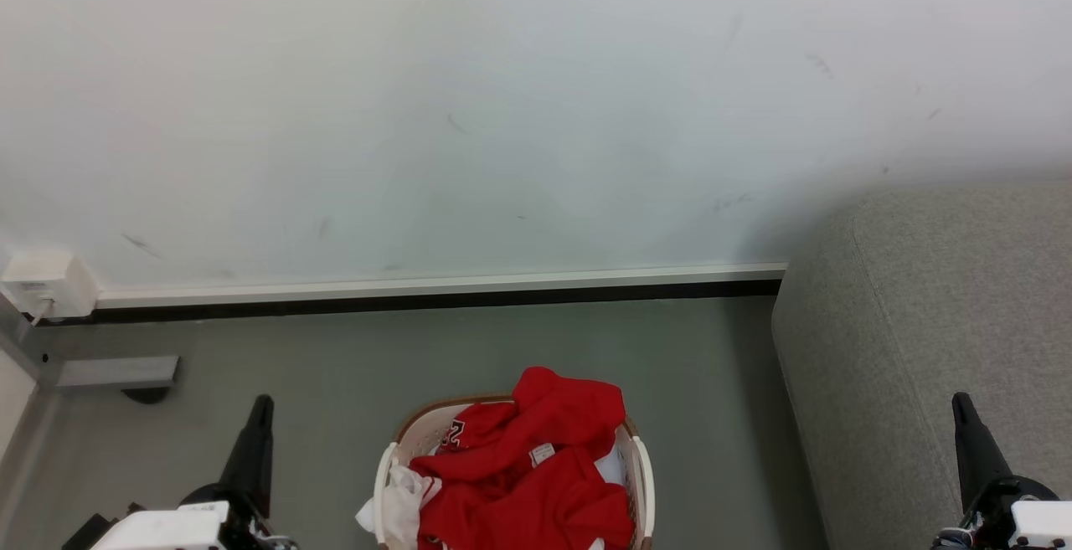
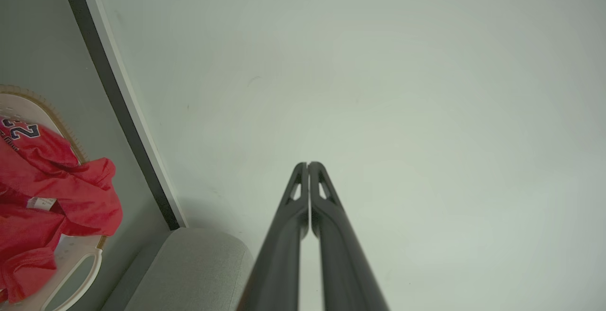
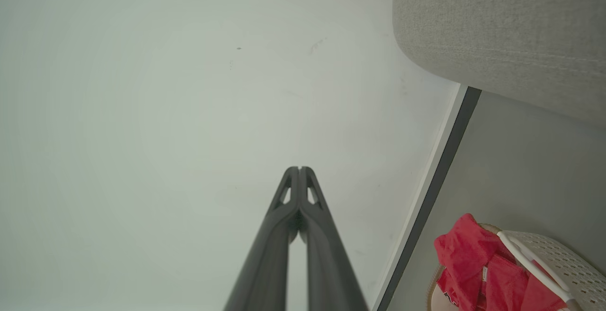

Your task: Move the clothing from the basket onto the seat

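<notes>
Currently the bright red fabric clothing (image 1: 536,466) lies heaped in the oval white plastic basket (image 1: 643,470), draping its far rim; grey floor (image 1: 720,449) separates it from the large light grey upholstered seat (image 1: 921,324). Flanking the basket, left gripper (image 2: 307,165) and right gripper (image 3: 299,169) have fingers pressed together, empty

Left gripper (image 1: 261,403) and right gripper (image 1: 961,403) both point forward, fingers pressed together, holding nothing.

clothing (image 1: 536,466): soft red cloth, matt | basket (image 1: 643,466): perforated white plastic, smooth | seat (image 1: 921,324): coarse grey woven fabric | wall (image 1: 502,98): matt, scuffed | fingers (image 2: 326,226): dark matt plastic
</notes>
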{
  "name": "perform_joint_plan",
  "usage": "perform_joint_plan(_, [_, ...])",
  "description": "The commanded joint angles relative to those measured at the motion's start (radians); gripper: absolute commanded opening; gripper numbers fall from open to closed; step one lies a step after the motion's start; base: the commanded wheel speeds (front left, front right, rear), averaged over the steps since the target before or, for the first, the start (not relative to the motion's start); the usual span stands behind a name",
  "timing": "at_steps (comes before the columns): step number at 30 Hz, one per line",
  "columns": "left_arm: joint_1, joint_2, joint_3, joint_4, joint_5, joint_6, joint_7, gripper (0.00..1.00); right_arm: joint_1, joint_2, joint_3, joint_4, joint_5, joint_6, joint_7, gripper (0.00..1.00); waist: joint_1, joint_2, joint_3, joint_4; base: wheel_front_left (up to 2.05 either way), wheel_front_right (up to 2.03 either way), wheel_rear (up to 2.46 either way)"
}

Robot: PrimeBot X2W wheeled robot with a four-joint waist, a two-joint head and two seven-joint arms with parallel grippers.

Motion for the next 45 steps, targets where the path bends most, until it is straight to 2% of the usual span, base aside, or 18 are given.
perform_joint_plan(1, [-0.008,0.007,0.0,-0.004,-0.014,-0.005,0.003,0.0,-0.012,-0.001,-0.003,-0.004,-0.005,-0.002,0.001,0.0,0.0,-0.0001,0.0,0.0,0.0,0.0,0.0])
perform_joint_plan(11, [-0.008,0.007,0.0,-0.004,-0.014,-0.005,0.003,0.0,-0.012,-0.001,-0.003,-0.004,-0.005,-0.002,0.001,0.0,0.0,-0.0001,0.0,0.0,0.0,0.0,0.0])
perform_joint_plan(12, [0.0,0.0,0.0,0.0,0.0,0.0,0.0,1.0,0.0,0.0,0.0,0.0,0.0,0.0,0.0,1.0,0.0,-0.0001,0.0,0.0,0.0,0.0,0.0])
perform_joint_plan(23, [0.019,-0.006,-0.016,0.013,0.016,0.002,-0.039,1.0,0.017,0.007,0.04,0.008,-0.014,0.0,-0.04,1.0,0.0,-0.0001,0.0,0.002,0.0,0.0,0.0])
perform_joint_plan(30, [0.016,-0.001,-0.022,-0.011,0.081,0.001,-0.073,1.0,0.009,0.006,0.073,-0.018,-0.079,0.0,-0.074,1.0,0.0,-0.0001,-0.003,0.005,0.0,0.0,0.0])
perform_joint_plan(35, [0.015,0.0,-0.022,-0.045,0.169,0.001,-0.096,1.0,0.005,0.004,0.086,-0.044,-0.156,0.0,-0.096,1.0,0.0,-0.0001,-0.006,0.007,0.0,0.0,0.0])
perform_joint_plan(45, [0.029,-0.001,-0.018,-0.073,0.428,0.0,-0.136,1.0,0.006,-0.016,0.131,-0.072,-0.376,0.0,-0.137,1.0,0.0,-0.0001,-0.01,0.007,0.0,0.0,0.0])
